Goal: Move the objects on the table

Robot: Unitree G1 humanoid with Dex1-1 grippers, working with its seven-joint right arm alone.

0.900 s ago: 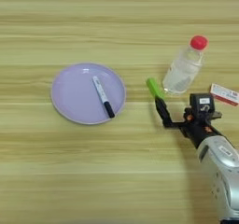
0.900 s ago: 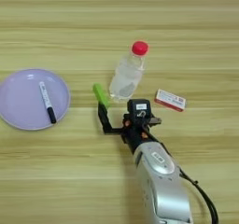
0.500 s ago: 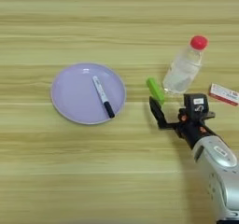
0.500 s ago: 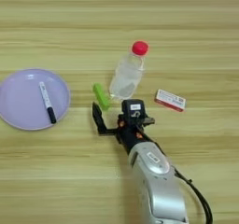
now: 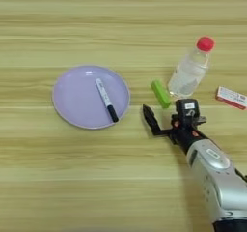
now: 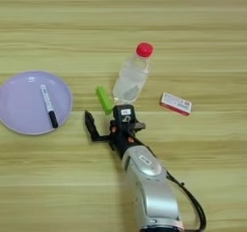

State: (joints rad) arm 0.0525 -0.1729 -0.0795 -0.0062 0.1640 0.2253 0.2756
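**Right gripper open beside green block, nothing held**

Right gripper (image 5: 166, 116) sits low on the table (image 5: 72, 178), jaws spread wide, empty. Green block (image 5: 160, 93) lies flat just ahead of the gap, not touching either finger. Marker pen (image 5: 106, 100) rests on the lilac plate (image 5: 67, 98), cap toward the near rim. Clear bottle (image 6: 131, 75), red cap, stands beside the block; small red-and-white box (image 6: 175, 103) to its right.
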